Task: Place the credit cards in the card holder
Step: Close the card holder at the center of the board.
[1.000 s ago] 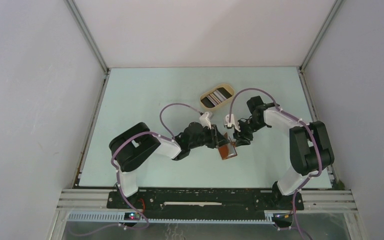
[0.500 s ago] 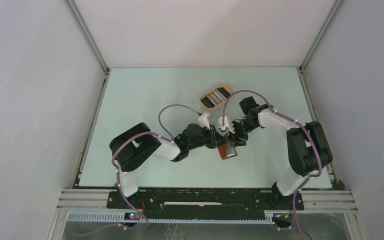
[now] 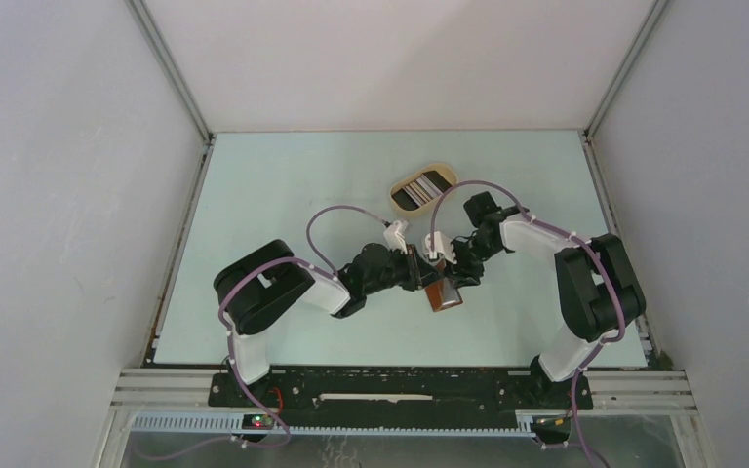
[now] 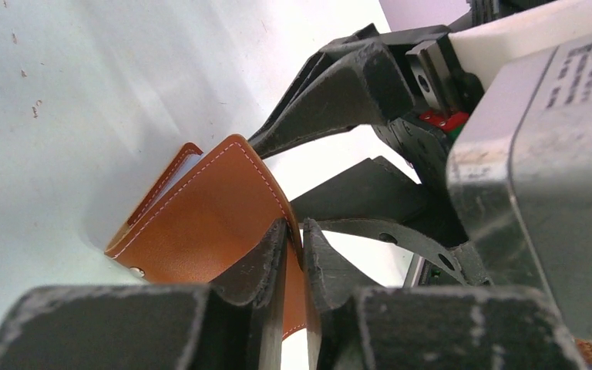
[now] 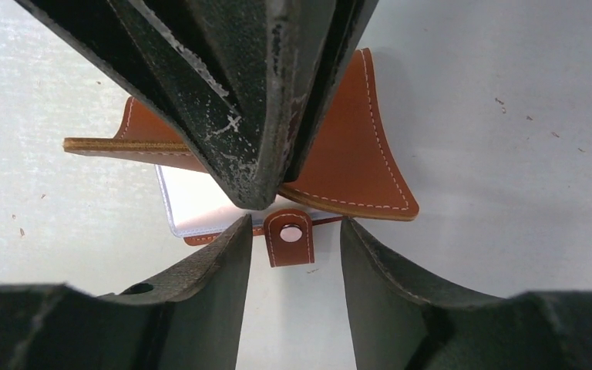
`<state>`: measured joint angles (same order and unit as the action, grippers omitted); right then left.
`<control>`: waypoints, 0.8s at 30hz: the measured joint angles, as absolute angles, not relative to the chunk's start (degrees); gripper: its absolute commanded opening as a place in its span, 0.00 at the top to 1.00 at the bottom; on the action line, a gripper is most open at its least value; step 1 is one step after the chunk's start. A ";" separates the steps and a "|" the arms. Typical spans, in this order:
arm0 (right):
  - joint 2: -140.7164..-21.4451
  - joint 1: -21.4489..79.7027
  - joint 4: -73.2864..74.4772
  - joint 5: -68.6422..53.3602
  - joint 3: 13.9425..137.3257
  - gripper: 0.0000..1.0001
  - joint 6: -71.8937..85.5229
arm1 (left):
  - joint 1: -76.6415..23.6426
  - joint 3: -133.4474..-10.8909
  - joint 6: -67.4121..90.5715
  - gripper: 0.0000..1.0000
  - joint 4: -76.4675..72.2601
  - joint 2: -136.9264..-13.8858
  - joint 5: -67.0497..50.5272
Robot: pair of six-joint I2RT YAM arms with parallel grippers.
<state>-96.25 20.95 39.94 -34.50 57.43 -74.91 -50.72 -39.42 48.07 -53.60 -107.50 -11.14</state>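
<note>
At the middle of the pale green bench (image 3: 283,195), one card holder (image 3: 445,295) of reddish-brown leather is flanked by both arms at once. The left gripper (image 4: 293,231) is clamped on the raised leather flap (image 4: 216,208). Its jaws are pressed almost together with only the leather between them, so the flap is held up off the bench. The right gripper (image 5: 294,223) is set nose to nose with it. Its jaws are parted, nothing is held in them, and the small closing tab (image 5: 289,245) with its one metal stud (image 5: 290,230) is framed in the gap. Whether either right tip is touching the leather cannot be told.

The holder's pale plastic sleeves are seen lying under the lifted flap, their corner showing past the leather.

On writing, one label (image 4: 578,77) is carried on the grey housing in the left wrist view, but its print is too small to be read.

Further back, well apart from the card holder, one beige oval tray (image 3: 449,174) is set. Credit cards (image 3: 421,188) are stacked in it in black, white and grey bands, and their count cannot be made out. Two purple cables (image 3: 341,205) are looped over the arms, one apiece, and the right arm's cable is arched just beside the tray.
</note>
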 measured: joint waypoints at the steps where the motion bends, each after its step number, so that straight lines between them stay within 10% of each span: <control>1: -96.31 21.19 39.97 -34.30 57.43 0.50 -74.91 | -50.70 -39.24 48.07 0.84 -53.93 -107.50 -11.11; 16: -96.36 18.11 40.99 -36.99 57.39 0.73 -75.20 | -50.54 -39.09 48.12 0.81 -54.57 -107.74 -11.16; 24: -95.94 16.16 42.13 -39.57 57.39 0.75 -76.42 | -50.54 -39.77 48.49 0.60 -53.41 -108.33 -11.94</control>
